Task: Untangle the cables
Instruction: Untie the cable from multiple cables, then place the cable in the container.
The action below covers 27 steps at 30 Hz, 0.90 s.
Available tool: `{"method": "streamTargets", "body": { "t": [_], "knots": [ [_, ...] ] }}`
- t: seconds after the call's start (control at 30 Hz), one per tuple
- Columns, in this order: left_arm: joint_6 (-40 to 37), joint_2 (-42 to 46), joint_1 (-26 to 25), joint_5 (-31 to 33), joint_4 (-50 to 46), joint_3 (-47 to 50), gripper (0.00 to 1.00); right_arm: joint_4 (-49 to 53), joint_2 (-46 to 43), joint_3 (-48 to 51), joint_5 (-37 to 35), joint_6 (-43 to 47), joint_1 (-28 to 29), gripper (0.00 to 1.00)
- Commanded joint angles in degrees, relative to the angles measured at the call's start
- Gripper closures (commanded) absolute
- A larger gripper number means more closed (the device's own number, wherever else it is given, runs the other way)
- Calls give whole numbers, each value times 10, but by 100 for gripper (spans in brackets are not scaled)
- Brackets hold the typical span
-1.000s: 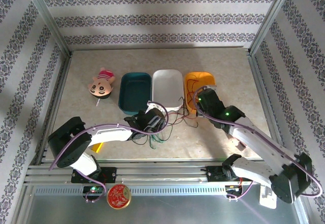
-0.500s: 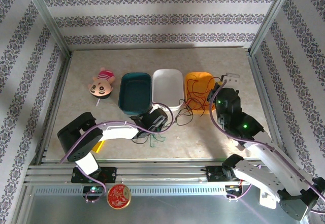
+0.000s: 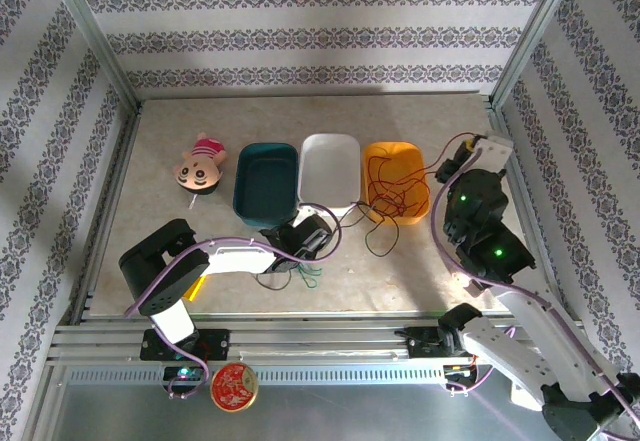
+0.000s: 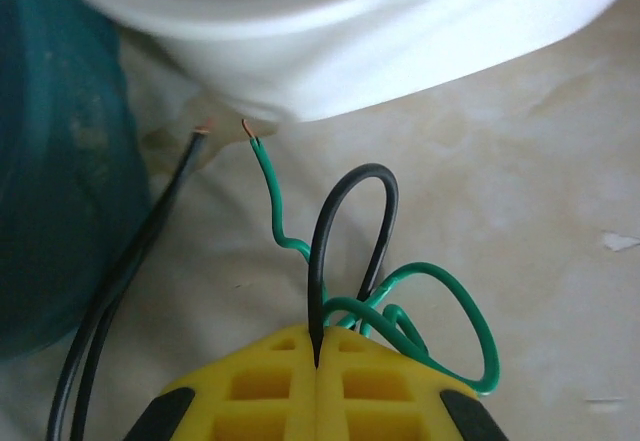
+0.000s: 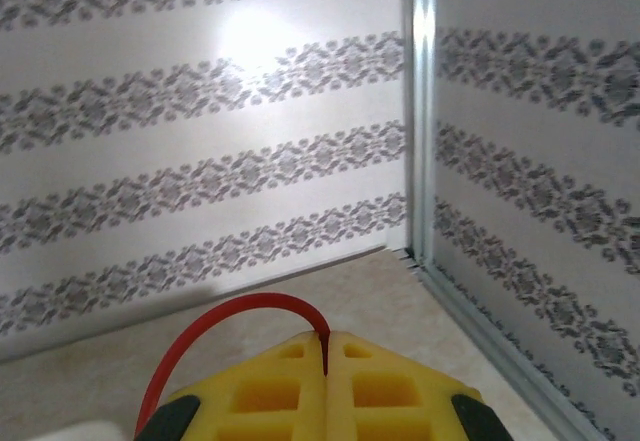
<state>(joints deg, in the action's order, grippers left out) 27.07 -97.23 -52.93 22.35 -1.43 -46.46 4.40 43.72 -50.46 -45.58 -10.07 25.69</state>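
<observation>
While looking down from above, found the left gripper [image 3: 310, 236] low on the table [image 3: 300, 116], just in front of the gap between the teal bin [image 3: 268, 145] and the white bin [image 3: 330, 166]. In the wrist view, saw its yellow fingers [image 4: 300, 411] pressed together, pinching a black cable [image 4: 330, 211] that arched up out of the seam in a narrow loop. Noted a green cable [image 4: 270, 186] curling beside that loop and against the finger fronts, one bared copper end pointing at the white bin's wall. Could not tell whether the green one was caught in the pinch as well. Spotted two more black strands running along the teal bin's side.

Found the right gripper [image 3: 490, 148] raised near the right rear corner post [image 3: 520, 51], well apart from the left. Saw its fingers closed flat against each other on a red cable [image 5: 200, 341], which bowed out of the seam toward the left. From above, traced more red coils inside the orange bin [image 3: 405, 161], spilling over its near rim onto the table. Noted a pink plush toy [image 3: 200, 168] lying left of the teal bin.
</observation>
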Motion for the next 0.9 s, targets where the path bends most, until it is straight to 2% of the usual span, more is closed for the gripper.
{"method": "streamTargets", "body": {
  "t": [0.0, 0.2, 0.33, 0.5, 0.87],
  "knots": [
    [36, 8, -6, 39, -66, 34, 100, -25, -7, -30, 7, -13, -54, 100],
    [65, 14, -6, 54, -80, 60, 100, -2, -2, -42, 69, -76, -136, 100],
    [63, 14, -6, 53, -81, 59, 100, 15, 16, -51, 99, -69, -142, 100],
    [35, 25, -6, 39, -56, 55, 100, 39, 60, -74, 197, -62, -141, 100],
    [26, 20, -8, 41, -57, 42, 100, -6, 170, -78, 205, -79, -144, 100]
  ]
}}
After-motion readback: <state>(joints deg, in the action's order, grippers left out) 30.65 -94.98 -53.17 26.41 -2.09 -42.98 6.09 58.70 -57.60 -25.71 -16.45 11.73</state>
